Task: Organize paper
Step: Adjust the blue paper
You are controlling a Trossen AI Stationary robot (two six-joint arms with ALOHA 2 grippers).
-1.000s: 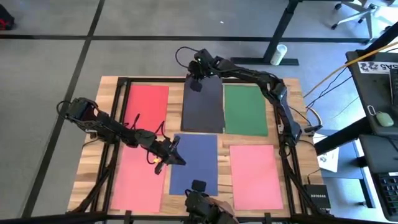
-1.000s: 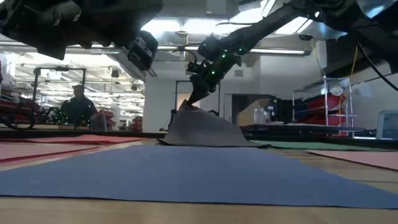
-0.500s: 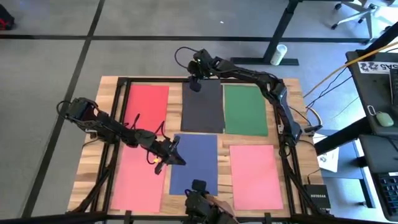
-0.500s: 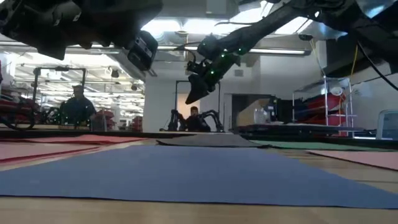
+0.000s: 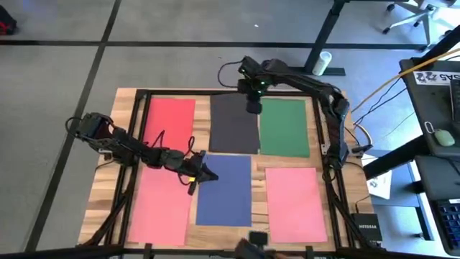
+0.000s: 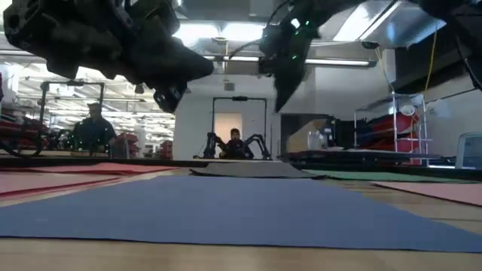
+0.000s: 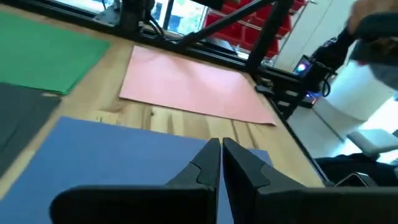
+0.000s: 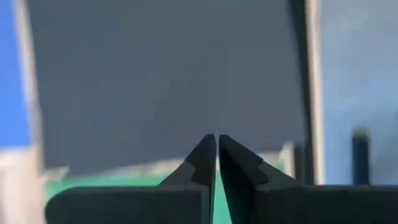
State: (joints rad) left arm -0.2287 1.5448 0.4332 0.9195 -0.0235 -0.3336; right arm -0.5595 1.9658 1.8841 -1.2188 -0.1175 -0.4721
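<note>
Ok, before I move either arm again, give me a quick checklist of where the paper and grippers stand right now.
1. Black sheet lying flat, released: ok, the low view shows it flat on the table.
2. Right gripper empty: ok, fingers shut on nothing, above the seam between the black sheet and the green sheet.
3. Left gripper empty: ok, shut on nothing, at the blue sheet's upper left corner.
4. Left gripper clear of the blue sheet: cannot tell, contact is not visible.
5. Sheets not overlapping: ok, red sheet and both pink sheets lie apart.
</note>
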